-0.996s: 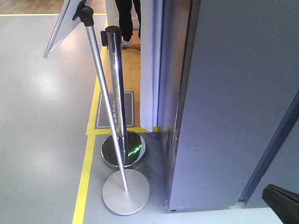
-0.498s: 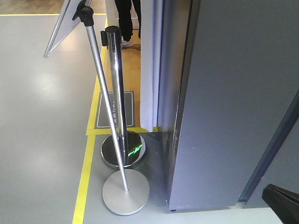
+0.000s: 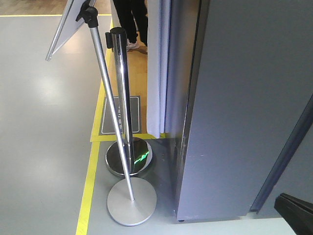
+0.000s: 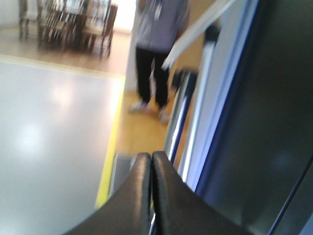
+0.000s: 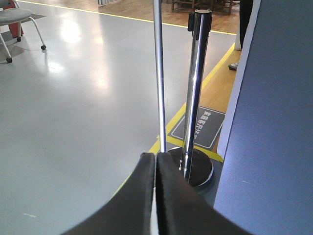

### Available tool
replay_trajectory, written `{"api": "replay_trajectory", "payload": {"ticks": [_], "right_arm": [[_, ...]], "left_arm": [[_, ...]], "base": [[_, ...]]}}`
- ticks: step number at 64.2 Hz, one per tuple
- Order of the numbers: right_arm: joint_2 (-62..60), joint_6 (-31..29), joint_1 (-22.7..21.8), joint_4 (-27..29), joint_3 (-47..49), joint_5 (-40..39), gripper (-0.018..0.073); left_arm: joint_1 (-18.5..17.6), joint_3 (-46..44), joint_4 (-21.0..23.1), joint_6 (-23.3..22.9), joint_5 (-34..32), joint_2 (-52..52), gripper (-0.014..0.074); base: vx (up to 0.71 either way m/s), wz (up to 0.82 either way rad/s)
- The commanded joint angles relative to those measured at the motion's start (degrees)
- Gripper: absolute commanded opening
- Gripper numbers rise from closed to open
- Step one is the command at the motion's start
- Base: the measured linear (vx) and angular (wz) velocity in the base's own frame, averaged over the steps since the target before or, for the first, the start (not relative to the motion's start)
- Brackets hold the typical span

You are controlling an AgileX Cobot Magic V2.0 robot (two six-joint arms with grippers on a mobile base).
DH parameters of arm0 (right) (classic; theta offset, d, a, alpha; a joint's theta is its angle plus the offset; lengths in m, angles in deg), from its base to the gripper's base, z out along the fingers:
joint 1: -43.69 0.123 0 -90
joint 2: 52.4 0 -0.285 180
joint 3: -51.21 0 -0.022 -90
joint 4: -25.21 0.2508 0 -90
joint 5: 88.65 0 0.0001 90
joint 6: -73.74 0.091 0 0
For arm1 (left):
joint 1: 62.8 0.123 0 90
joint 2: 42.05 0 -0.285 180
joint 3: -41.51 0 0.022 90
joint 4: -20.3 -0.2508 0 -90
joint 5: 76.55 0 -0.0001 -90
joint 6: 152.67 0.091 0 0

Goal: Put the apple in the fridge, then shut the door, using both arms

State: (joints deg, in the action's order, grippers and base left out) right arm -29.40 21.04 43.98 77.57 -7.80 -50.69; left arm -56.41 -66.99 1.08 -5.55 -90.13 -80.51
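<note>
The apple is out of view in every frame. The fridge [image 3: 244, 107] shows only as a tall dark grey outer wall on the right; its interior and the inner side of the door are hidden. The same grey wall fills the right of the left wrist view [image 4: 274, 122] and the right wrist view [image 5: 274, 127]. My left gripper [image 4: 151, 157] is shut and empty, held in the air beside the wall; this view is blurred. My right gripper [image 5: 155, 159] is shut and empty, in front of the wall.
A chrome stanchion post [image 3: 120, 93] and a leaning sign pole [image 3: 110, 107] stand on round bases close to the fridge's left corner. Yellow floor tape [image 3: 90, 181] runs past them. A person [image 3: 129, 24] stands behind. A chair [image 5: 19, 19] stands far left. A black part [image 3: 296, 210] is at bottom right.
The person at the back has shifted a little to the left. The fridge wall and the poles have not moved in the front view.
</note>
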Motion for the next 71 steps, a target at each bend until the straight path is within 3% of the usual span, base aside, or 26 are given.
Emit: {"api": "replay_trajectory", "payload": {"ticks": [1, 16, 31, 50, 62, 71], "right_arm": [[0.5, -0.2, -0.2, 2.0, 1.4, -2.1, -0.0002], [0.5, -0.2, -0.2, 2.0, 1.4, -2.1, -0.0002], [0.5, -0.2, -0.2, 2.0, 1.4, -2.1, -0.0002], [0.5, -0.2, -0.2, 2.0, 1.4, -2.1, -0.0002], [0.5, -0.2, -0.2, 2.0, 1.4, -2.1, -0.0002], [0.5, -0.2, -0.2, 2.0, 1.4, -2.1, -0.0002]], "left_arm": [[-0.4, -1.8, 0.1, -0.9, 1.8, -0.2, -0.0006], [-1.3, -1.8, 0.0, 3.3, 6.9, 1.0, -0.0006], [-2.2, -1.8, 0.3, 3.6, 13.6, 11.5, -0.0006], [-2.2, -1.8, 0.2, 4.1, 28.0, 20.8, -0.0006], [-2.2, -1.7, -0.5, 4.2, 29.2, 22.7, -0.0006], [-2.2, 1.9, -1.6, 4.2, 24.8, 23.2, -0.0006]], "base": [[0.00, 0.00], [0.00, 0.00], [0.00, 0.00], [0.00, 0.00], [0.00, 0.00], [0.00, 0.00]]}}
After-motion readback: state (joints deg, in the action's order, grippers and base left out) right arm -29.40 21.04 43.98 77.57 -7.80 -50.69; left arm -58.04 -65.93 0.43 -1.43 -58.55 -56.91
